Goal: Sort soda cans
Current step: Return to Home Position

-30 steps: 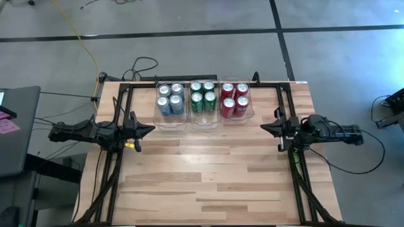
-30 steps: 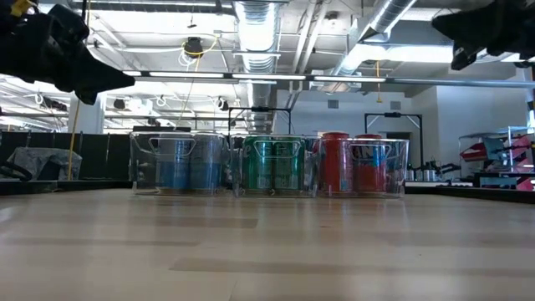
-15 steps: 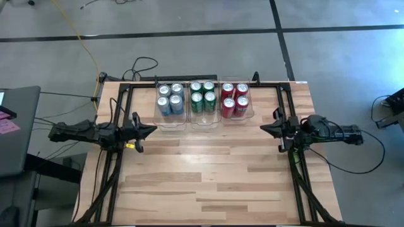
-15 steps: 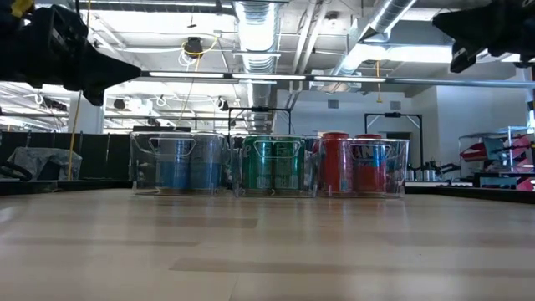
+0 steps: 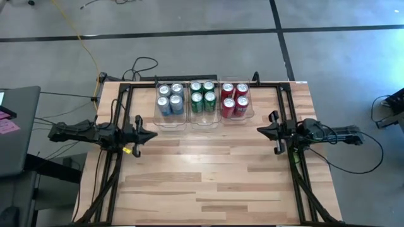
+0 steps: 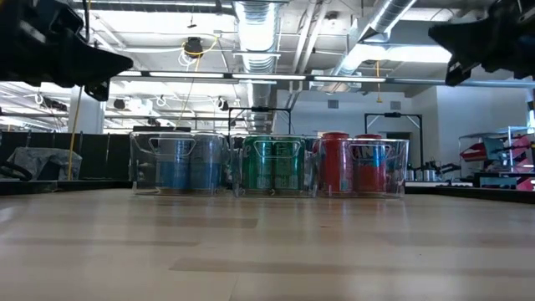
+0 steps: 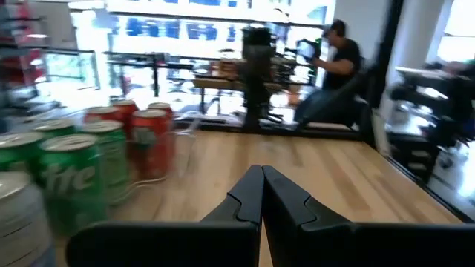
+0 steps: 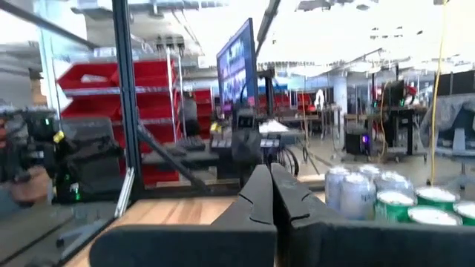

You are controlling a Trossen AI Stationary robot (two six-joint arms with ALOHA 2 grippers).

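Note:
Three clear plastic bins stand side by side at the table's far middle. The left bin holds the blue/silver cans [image 5: 170, 99], the middle bin the green cans [image 5: 202, 96], the right bin the red cans [image 5: 235, 99], all upright. The low view shows them in the same order: blue [image 6: 180, 164], green [image 6: 272, 165], red [image 6: 351, 165]. My left gripper [image 5: 153, 134] is shut and empty, raised above the table's left side. My right gripper [image 5: 260, 131] is shut and empty, raised above the right side. The shut fingertips show in the left wrist view [image 7: 262, 178] and the right wrist view [image 8: 269, 175].
A black metal frame [image 5: 189, 82] runs along the table's far edge and down both sides under the arms. The wooden tabletop [image 5: 208, 170] lies bare in front of the bins. A person sits in the room beyond the table [image 7: 334, 67].
My left gripper has moved a little toward the table's near edge. My right gripper has moved a little toward the table's left, toward the middle, and slightly nearer. Both have stayed shut. The cans have not moved.

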